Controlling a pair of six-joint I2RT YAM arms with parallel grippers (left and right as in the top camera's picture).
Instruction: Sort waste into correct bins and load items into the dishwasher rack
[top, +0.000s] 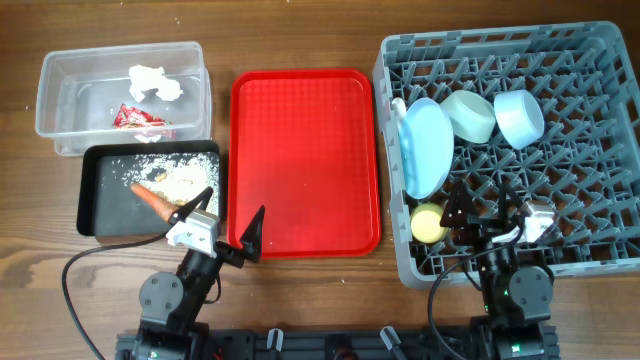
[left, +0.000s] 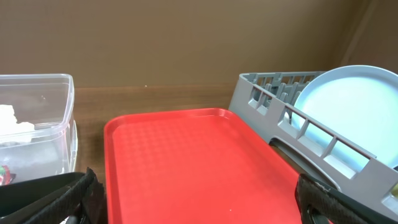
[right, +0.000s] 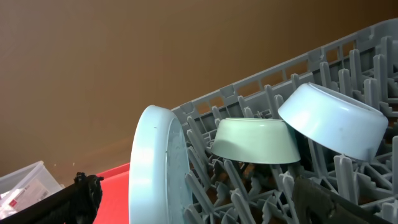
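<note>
Four pieces of tableware sit in the grey dishwasher rack (top: 600, 150) on the right: a light blue plate (top: 425, 145) standing on edge near its left wall, a pale green dish (top: 470, 115) and a light blue bowl (top: 518, 117) tilted side by side beyond it, and a yellow cup (top: 430, 222) near the front left corner. On the far left, the clear tub (top: 60, 90) holds a crumpled white tissue (top: 155, 82) and a red wrapper (top: 138, 118). Just in front of it, the black tray (top: 95, 215) holds an orange carrot stub (top: 152, 199) among pale crumbs (top: 180, 180).

The right end effector (top: 483, 210) hangs over the front of the rack, just right of the cup, its fingers spread apart and gripping nothing. The left end effector (top: 228, 215) is also spread wide and empty, one finger over the black tray's near right corner and the other over the near left corner of the red serving tray (top: 305, 150). That tray lies bare between the bins and the rack on the wooden counter (top: 300, 40).
</note>
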